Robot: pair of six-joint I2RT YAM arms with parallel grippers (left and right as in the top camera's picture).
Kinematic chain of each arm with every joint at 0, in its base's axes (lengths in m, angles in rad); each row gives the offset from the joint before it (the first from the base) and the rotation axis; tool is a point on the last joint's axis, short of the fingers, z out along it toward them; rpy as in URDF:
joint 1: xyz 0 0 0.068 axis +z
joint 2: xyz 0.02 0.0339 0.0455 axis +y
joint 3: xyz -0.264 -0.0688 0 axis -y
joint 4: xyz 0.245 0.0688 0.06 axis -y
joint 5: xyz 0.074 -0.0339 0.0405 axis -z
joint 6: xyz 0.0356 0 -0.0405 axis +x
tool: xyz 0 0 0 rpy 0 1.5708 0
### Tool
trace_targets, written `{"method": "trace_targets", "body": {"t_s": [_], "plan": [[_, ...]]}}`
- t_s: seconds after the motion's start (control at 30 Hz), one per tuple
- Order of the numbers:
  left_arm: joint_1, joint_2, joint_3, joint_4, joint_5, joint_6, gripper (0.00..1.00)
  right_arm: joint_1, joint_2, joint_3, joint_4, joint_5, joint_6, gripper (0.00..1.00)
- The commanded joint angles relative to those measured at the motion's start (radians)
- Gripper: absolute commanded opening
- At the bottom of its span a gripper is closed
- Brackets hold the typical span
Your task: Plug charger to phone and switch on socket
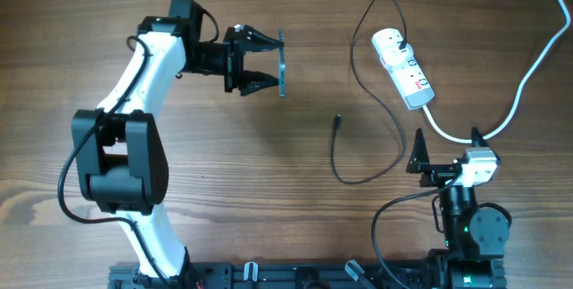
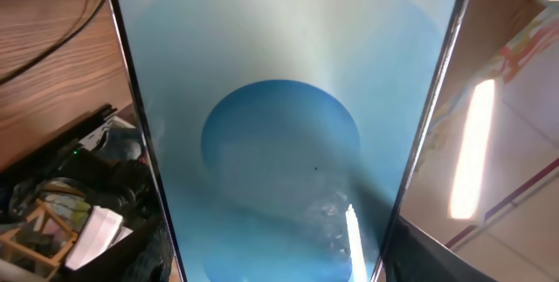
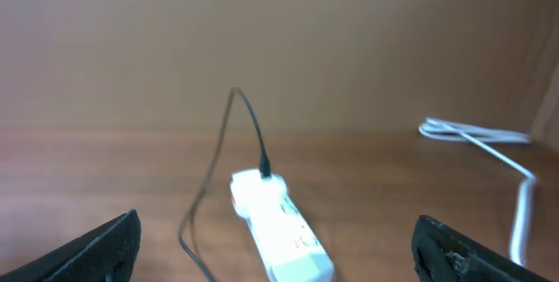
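Observation:
My left gripper (image 1: pixel 269 61) is shut on the phone (image 1: pixel 281 63) and holds it on edge above the table's left half. In the left wrist view the phone's cyan screen (image 2: pixel 279 125) fills the frame between my dark fingers (image 2: pixel 144 251). The socket (image 1: pixel 405 70) is a white power strip lying at the upper right. The charger's thin black cable (image 1: pixel 398 137) loops from its adapter (image 1: pixel 389 40) on the strip down to a small plug tip (image 1: pixel 337 121) lying loose on the wood. My right gripper (image 1: pixel 448 146) stands open just below the strip, facing the socket (image 3: pixel 279 230), with nothing between its fingers (image 3: pixel 105 247).
A thick white cord (image 1: pixel 528 74) runs from the strip's near end, past my right gripper, to the top right corner; it also shows as the white cord (image 3: pixel 476 134) in the right wrist view. The table is brown wood (image 1: pixel 269 173).

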Motion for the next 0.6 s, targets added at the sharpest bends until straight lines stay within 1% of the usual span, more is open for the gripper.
{"method": "trace_targets", "body": {"t_s": [0.0, 0.07, 0.1, 0.13, 0.17, 0.23, 0.27, 0.3, 0.33, 0.4, 0.43, 0.47, 0.53, 0.57], "plan": [[0.019, -0.041, 0.014, -0.015, 0.059, -0.024, 0.67, -0.005, -0.005, -0.001, 0.047, -0.454, 0.465, 1.00], [0.020, -0.041, 0.014, -0.015, 0.059, -0.028, 0.67, -0.005, -0.005, -0.001, 0.055, -0.485, 0.663, 1.00], [0.020, -0.041, 0.014, -0.016, 0.059, -0.029, 0.67, -0.005, -0.005, -0.001, 0.058, -0.469, 0.850, 1.00], [0.020, -0.041, 0.014, -0.016, 0.059, -0.029, 0.67, -0.005, -0.005, -0.001, 0.092, -0.462, 0.987, 1.00], [0.020, -0.041, 0.014, -0.016, 0.059, -0.029, 0.67, -0.005, -0.005, -0.001, 0.135, -0.473, 1.007, 1.00], [0.020, -0.041, 0.014, -0.016, 0.060, -0.033, 0.67, -0.005, -0.005, 0.003, 0.366, -0.544, 0.986, 1.00], [0.020, -0.041, 0.014, -0.016, 0.059, -0.043, 0.68, -0.005, -0.004, 0.024, 0.397, -0.543, 1.007, 1.00], [0.020, -0.041, 0.014, -0.016, 0.059, -0.043, 0.67, -0.005, 0.002, 0.060, 0.367, -0.542, 1.008, 1.00], [0.020, -0.041, 0.014, -0.016, 0.059, -0.043, 0.67, -0.005, 0.014, 0.099, 0.312, -0.542, 0.993, 1.00], [0.020, -0.041, 0.014, -0.016, 0.059, -0.043, 0.66, -0.005, 0.068, 0.219, 0.144, -0.545, 0.880, 0.99], [0.020, -0.041, 0.014, -0.016, 0.059, -0.043, 0.66, -0.005, 0.112, 0.293, 0.048, -0.544, 0.800, 0.99], [0.020, -0.041, 0.014, -0.016, 0.059, -0.043, 0.66, -0.005, 0.192, 0.412, -0.107, -0.541, 0.687, 0.99], [0.020, -0.041, 0.014, -0.016, 0.059, -0.043, 0.66, -0.005, 0.329, 0.586, -0.328, -0.521, 0.554, 1.00], [0.020, -0.041, 0.014, -0.016, 0.059, -0.044, 0.66, -0.005, 0.448, 0.713, -0.451, -0.542, 0.475, 1.00]]}}
